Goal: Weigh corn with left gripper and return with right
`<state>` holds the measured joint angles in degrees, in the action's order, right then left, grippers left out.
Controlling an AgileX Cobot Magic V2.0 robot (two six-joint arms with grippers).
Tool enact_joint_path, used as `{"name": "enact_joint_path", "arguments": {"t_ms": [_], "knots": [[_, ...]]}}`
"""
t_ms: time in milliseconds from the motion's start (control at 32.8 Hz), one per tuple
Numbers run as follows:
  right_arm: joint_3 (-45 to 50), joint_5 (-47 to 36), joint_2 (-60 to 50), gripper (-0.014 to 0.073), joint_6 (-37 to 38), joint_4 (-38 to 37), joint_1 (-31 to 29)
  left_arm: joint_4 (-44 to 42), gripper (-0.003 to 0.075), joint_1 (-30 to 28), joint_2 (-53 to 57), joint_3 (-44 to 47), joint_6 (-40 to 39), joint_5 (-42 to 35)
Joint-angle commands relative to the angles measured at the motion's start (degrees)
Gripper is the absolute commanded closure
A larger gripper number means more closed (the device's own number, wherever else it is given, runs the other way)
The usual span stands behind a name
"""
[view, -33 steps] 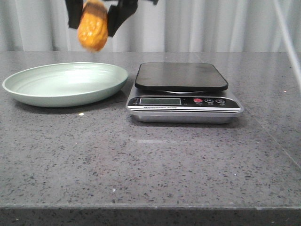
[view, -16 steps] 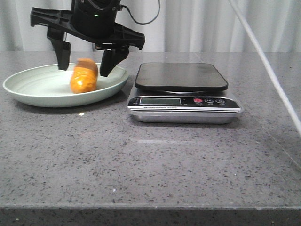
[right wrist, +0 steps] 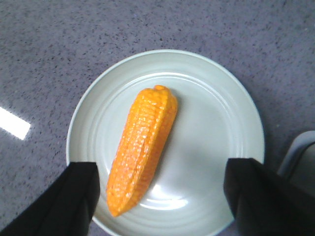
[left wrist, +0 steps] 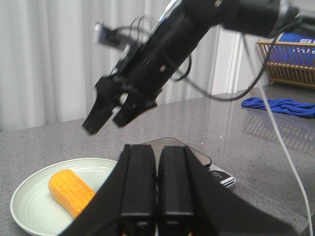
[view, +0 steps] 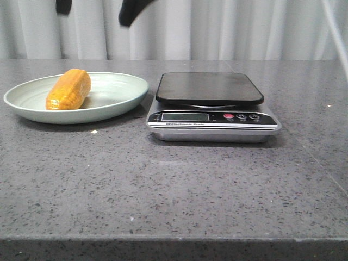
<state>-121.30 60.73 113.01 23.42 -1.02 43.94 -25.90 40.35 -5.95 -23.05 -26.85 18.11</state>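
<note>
The orange-yellow corn [view: 68, 89] lies on its side in the pale green plate [view: 111, 110] at the left of the table. My right gripper [view: 97, 11] hangs open and empty high above the plate, with only its fingertips in the front view. The right wrist view looks straight down on the corn [right wrist: 142, 147] and the plate [right wrist: 221, 123] between the gripper's [right wrist: 162, 196] wide-apart fingers. My left gripper [left wrist: 156, 182] is shut and empty. It is out of the front view, and its wrist view shows the corn [left wrist: 71, 192], the plate [left wrist: 27, 216] and the right gripper [left wrist: 108, 122].
A kitchen scale [view: 209, 87] with a black platform stands just right of the plate, nothing on it. A white cable [view: 336, 27] slants across the far right. A blue cloth [left wrist: 275, 105] and a wicker basket [left wrist: 290, 61] lie far off to the right.
The right gripper carried the corn down onto the plate, opened and let it go, then rose. The corn now lies on its side in the plate.
</note>
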Motion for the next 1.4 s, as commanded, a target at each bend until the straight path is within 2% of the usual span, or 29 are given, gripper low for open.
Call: {"name": "enact_joint_path", "arguments": {"t_ms": [0, 91, 183, 305, 457, 549, 793, 1159, 1372], "knots": [[-1.73, 1.04, -7.63, -0.0022, -4.98, -0.34, -1.23, -0.42, 0.0594, 0.31, -0.75, -1.42, -0.02, -4.26], [-0.08, 3.23, -11.78, -0.0022, -6.42, -0.74, -1.80, -0.42, 0.0594, 0.31, -0.75, -1.42, -0.02, -4.26], [5.76, 1.55, -17.01, -0.0022, -6.51, -2.69, -1.85, -0.42, 0.0594, 0.31, -0.75, -1.42, -0.02, -4.26], [16.73, -4.56, -25.86, -0.0022, -6.51, -3.85, -1.85, -0.42, 0.0594, 0.31, -0.75, -1.42, -0.02, -4.26], [33.53, -13.35, -38.25, -0.0022, -6.51, -0.09, -1.80, -0.42, 0.0594, 0.31, -0.75, -1.42, -0.02, -4.26], [42.91, -17.08, -45.14, -0.0022, -6.51, -0.48, -1.80, -0.42, 0.0594, 0.31, -0.75, -1.42, -0.02, -4.26], [65.18, -24.69, -65.16, -0.0022, -6.51, -8.98, -1.80, -0.42, 0.0594, 0.31, -0.75, -1.42, -0.02, -4.26], [90.49, -42.75, -94.10, -0.0022, -6.51, -11.51, -1.80, -0.42, 0.0594, 0.31, -0.75, -1.42, -0.02, -4.26], [102.52, -54.22, -106.18, -0.0022, -6.51, -17.38, -1.80, -0.42, 0.0594, 0.31, -0.75, -1.42, -0.02, -4.26]]}}
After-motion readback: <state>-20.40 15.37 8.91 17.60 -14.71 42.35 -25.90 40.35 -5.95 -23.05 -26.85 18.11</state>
